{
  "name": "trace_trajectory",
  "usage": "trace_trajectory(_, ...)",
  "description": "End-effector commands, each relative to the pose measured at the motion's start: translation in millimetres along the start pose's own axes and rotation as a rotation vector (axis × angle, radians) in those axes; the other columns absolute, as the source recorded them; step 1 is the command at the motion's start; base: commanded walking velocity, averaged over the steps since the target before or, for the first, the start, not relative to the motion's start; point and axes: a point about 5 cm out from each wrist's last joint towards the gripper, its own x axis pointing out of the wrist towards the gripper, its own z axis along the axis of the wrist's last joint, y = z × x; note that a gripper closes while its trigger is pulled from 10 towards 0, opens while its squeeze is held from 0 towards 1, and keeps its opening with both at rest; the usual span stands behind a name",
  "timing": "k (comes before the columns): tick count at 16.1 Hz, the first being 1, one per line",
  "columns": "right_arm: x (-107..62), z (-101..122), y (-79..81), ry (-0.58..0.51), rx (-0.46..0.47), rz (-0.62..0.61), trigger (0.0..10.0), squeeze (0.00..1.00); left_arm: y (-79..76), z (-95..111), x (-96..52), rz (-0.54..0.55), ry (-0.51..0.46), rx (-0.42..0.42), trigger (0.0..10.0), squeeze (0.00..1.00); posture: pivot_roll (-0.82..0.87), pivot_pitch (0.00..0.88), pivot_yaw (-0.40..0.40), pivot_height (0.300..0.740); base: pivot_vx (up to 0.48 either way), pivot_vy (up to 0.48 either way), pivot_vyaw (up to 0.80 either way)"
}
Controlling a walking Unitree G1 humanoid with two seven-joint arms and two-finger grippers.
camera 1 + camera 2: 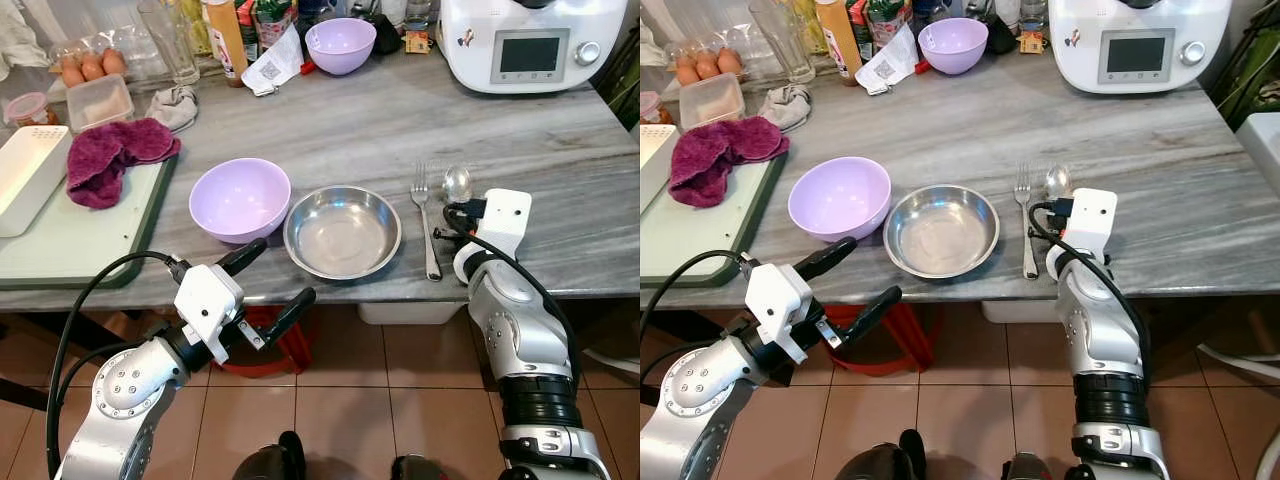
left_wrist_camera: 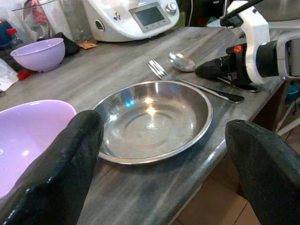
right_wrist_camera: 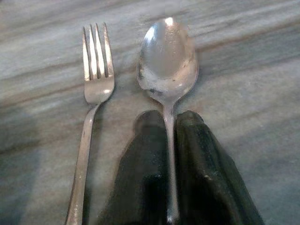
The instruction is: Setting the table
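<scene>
Head views: looking down on a grey marble counter. Lying along its front edge, from robot's left to right: a lilac bowl, a steel dish just beside it, a fork and a spoon. Hanging higher than the counter, just off its edge, in front of the bowl and dish, the left gripper, fingers spread wide, holding nothing. Resting over the spoon's handle, the right gripper; handle hidden under its white housing, only the spoon's bowl showing. Sitting farther back: a second lilac bowl, a white kitchen machine, a purple cloth on a green board.

Left wrist view: showing the dish's shallow inside between two blurred black fingers, with the right gripper lying low on the counter past the fork.

Right wrist view: revealing the grip hidden from above, both fingers closing on the spoon's thin handle, fork lying just beside, apart. Handle ends cut off.
</scene>
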Motion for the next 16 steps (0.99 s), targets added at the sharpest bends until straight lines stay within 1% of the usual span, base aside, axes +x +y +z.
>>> trace_trajectory(1, -1.8, -20, 1.2, 0.088, 0.004, 0.009, 10.0, 1.0, 0.7, -4, -2.5, 0.006, 0.024, -0.003, 10.0, 0.0, -0.14, 0.212, 0.092, 0.74, 0.0, 0.0, 0.0)
trace_trajectory(4, -1.4, -20, -1.0, 0.092, -0.002, 0.011, 10.0, 1.0, 2.2, -6, -3.0, 0.006, 0.025, 0.001, 10.0, 0.0, -0.13, 0.21, 0.089, 0.74, 0.0, 0.0, 0.0)
trace_trajectory(7, -1.3, -16, -3.4, 0.079, -0.002, 0.004, 10.0, 1.0, 2.3, -6, -2.8, 0.005, 0.02, 0.0, 10.0, 0.0, -0.13, 0.206, 0.086, 0.74, 0.0, 0.0, 0.0)
trace_trajectory(10, -5.1, -2, -2.1, 0.016, -0.004, -0.001, 10.0, 1.0, 2.6, -4, -3.6, -0.01, 0.006, -0.004, 10.0, 0.0, -0.13, 0.202, 0.081, 0.74, 0.0, 0.0, 0.0)
trace_trajectory(13, -8.7, 4, 1.4, -0.023, -0.016, 0.003, 10.0, 1.0, 2.1, -3, -3.3, -0.026, -0.006, -0.01, 10.0, 0.0, -0.14, 0.202, 0.08, 0.74, 0.0, 0.0, 0.0)
trace_trajectory(16, -11.9, 13, 4.2, -0.094, -0.004, 0.009, 10.0, 1.0, 8.0, -4, -2.1, 0.001, -0.008, 0.012, 10.0, 0.0, -0.14, 0.201, 0.081, 0.74, 0.0, 0.0, 0.0)
